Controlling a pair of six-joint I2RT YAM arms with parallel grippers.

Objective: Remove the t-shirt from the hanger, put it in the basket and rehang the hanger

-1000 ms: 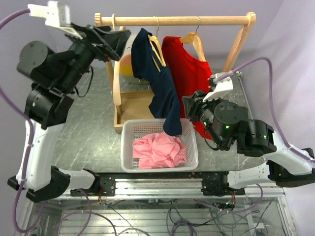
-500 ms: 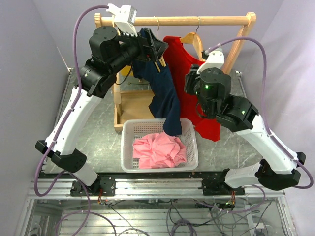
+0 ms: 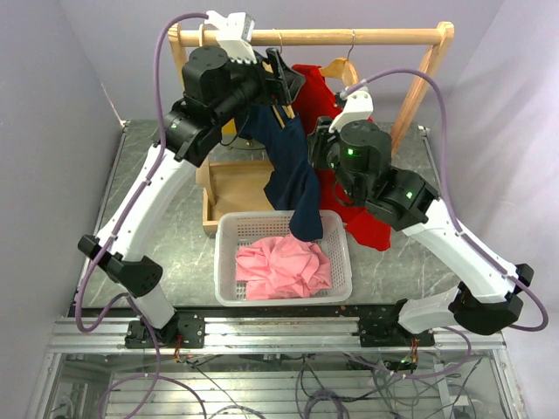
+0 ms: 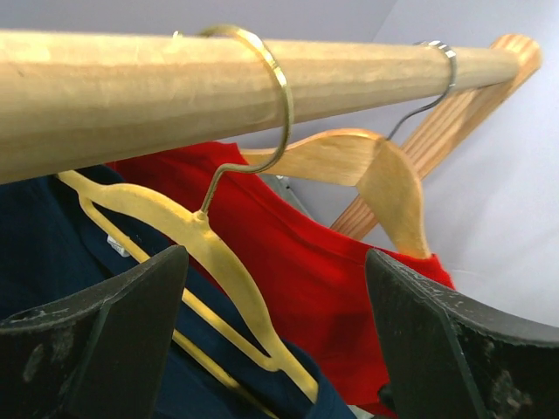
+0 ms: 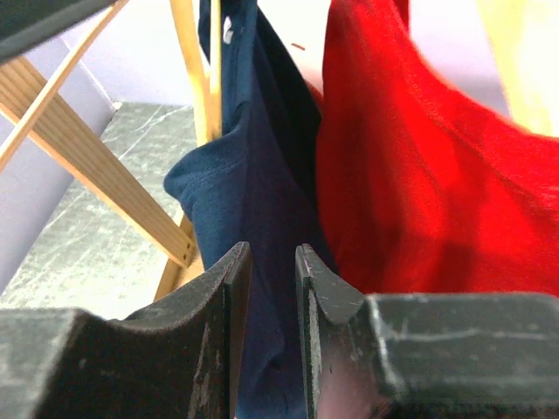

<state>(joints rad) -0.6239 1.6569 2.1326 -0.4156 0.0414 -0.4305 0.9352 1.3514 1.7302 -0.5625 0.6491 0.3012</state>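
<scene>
We find the navy t-shirt (image 3: pixel 293 166) hanging from the yellow hanger (image 4: pixel 218 262) on the wooden rail (image 3: pixel 349 37) along the table's far edge. One shoulder is off, and its tail droops to the white basket (image 3: pixel 225 262) towards the near edge.

Our left gripper (image 4: pixel 275 288) is spread wide, one finger on each side of the hanger's neck just under the rail, touching nothing we can see. Our right gripper (image 5: pixel 272 262) has its fingers nearly together with nothing between them, and it points at the navy cloth just beside the red shirt (image 3: pixel 319 96).

We judge the step to be steadying the hanger and drawing the shirt off. We should close the left on the neck below the hook, then open the right and pinch navy cloth only. We pull along the slope of the hanger's arm towards the near edge, not straight down, or the hook may jump off the rail.
</scene>
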